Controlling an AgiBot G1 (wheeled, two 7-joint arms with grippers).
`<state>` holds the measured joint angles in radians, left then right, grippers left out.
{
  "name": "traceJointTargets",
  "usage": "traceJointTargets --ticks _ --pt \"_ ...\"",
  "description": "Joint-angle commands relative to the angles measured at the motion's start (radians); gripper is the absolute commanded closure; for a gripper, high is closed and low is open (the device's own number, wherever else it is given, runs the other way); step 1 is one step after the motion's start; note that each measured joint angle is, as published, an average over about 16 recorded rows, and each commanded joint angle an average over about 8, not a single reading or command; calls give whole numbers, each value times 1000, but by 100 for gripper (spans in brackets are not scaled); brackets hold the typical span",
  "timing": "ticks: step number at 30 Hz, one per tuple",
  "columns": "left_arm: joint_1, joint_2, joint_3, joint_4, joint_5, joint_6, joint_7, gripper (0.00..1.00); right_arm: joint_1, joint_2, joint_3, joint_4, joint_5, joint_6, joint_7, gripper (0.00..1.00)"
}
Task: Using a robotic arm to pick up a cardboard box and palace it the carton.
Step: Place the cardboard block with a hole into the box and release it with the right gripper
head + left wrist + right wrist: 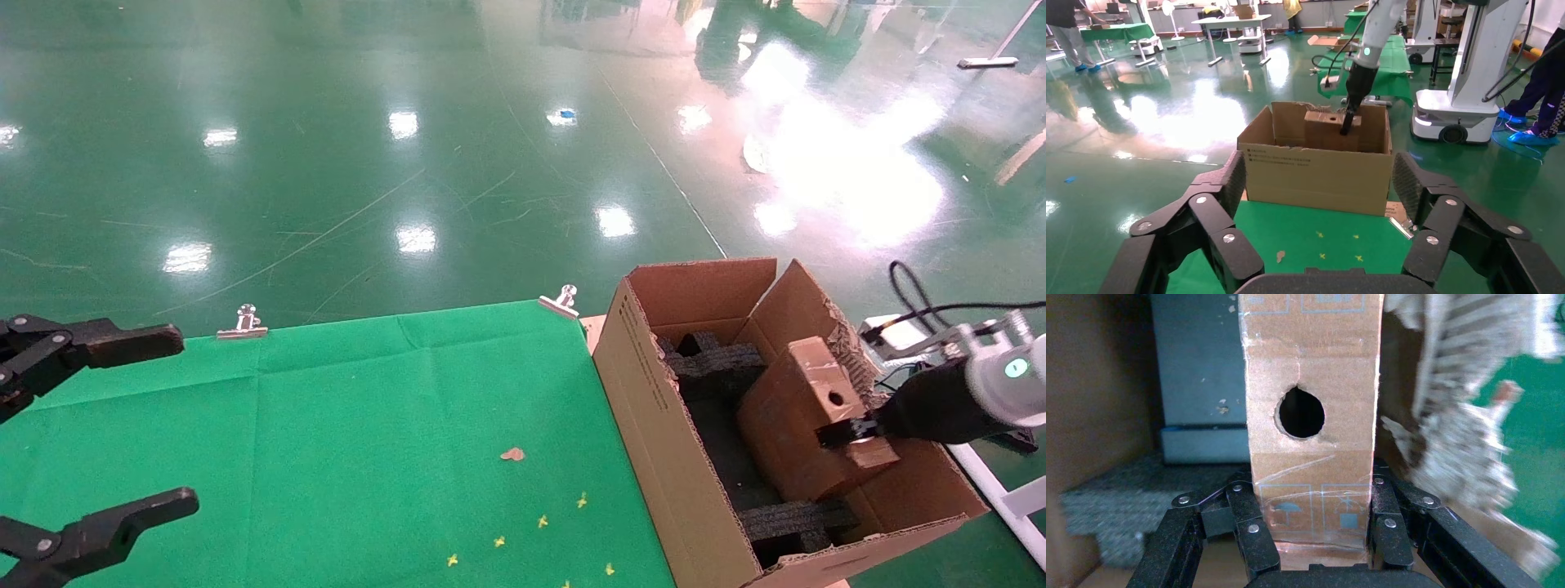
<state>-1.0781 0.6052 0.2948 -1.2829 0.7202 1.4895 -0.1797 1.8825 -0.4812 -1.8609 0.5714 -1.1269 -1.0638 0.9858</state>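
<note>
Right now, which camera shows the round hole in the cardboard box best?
The right wrist view: the hole fills the middle of the cardboard box, above the right gripper clamping it. The head view shows it small; in the left wrist view it is barely visible.

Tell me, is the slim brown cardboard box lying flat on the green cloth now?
No. The slim brown cardboard box stands tilted inside the large brown corrugated carton, gripped by the right pincer.

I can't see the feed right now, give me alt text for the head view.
The right gripper is shut on the slim cardboard box, holding it tilted inside the open carton between black foam blocks. The left gripper hangs open over the green cloth at far left.
</note>
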Motion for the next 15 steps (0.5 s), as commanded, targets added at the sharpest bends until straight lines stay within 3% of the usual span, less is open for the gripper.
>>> traceJointTargets --ticks 1,10,11,15 --pt "0 0 0 0 0 0 0 0 -46 -8 6 -8 29 37 -16 100" --pt "0 0 1 0 0 0 0 0 -193 -24 51 -37 142 145 -141 100" --pt "0 0 1 0 0 0 0 0 -202 -24 56 -42 152 149 -155 95" --pt "0 0 1 0 -1 0 0 0 -226 -28 72 -67 184 143 -204 45"
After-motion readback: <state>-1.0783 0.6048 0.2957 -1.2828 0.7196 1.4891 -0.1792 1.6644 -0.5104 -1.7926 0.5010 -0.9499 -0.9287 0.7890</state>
